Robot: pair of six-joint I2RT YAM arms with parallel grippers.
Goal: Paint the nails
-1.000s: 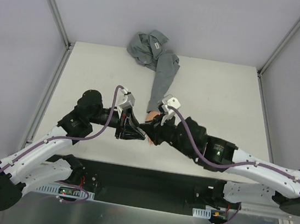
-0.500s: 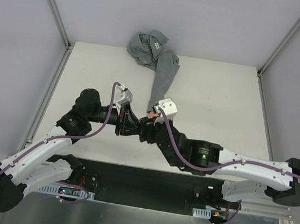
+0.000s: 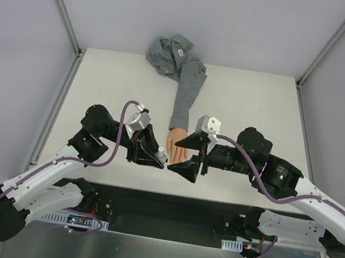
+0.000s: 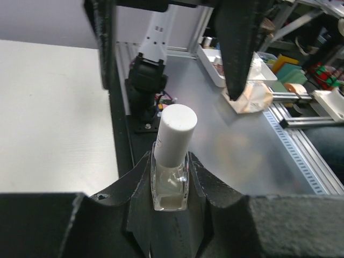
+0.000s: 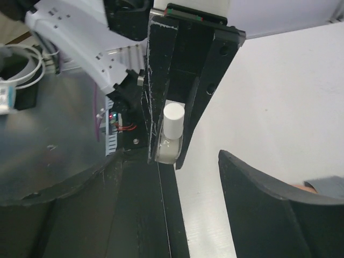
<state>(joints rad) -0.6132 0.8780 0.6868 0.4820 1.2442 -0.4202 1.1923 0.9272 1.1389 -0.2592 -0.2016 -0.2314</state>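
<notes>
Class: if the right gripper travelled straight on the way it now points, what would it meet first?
Probably the white cap of the nail polish bottle held by the left gripper, dead ahead; depth is unclear.

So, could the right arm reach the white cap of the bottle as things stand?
Probably yes: the right gripper is open and faces the white cap, which stands clear above the left gripper holding the bottle, with nothing between.

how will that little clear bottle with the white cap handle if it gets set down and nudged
The bottle looks like hard, smooth glass, so probably rigid but slippery and breakable; the left tool pinches its flat sides. Its tall white cap over a narrow base suggests it would tip easily.
</notes>
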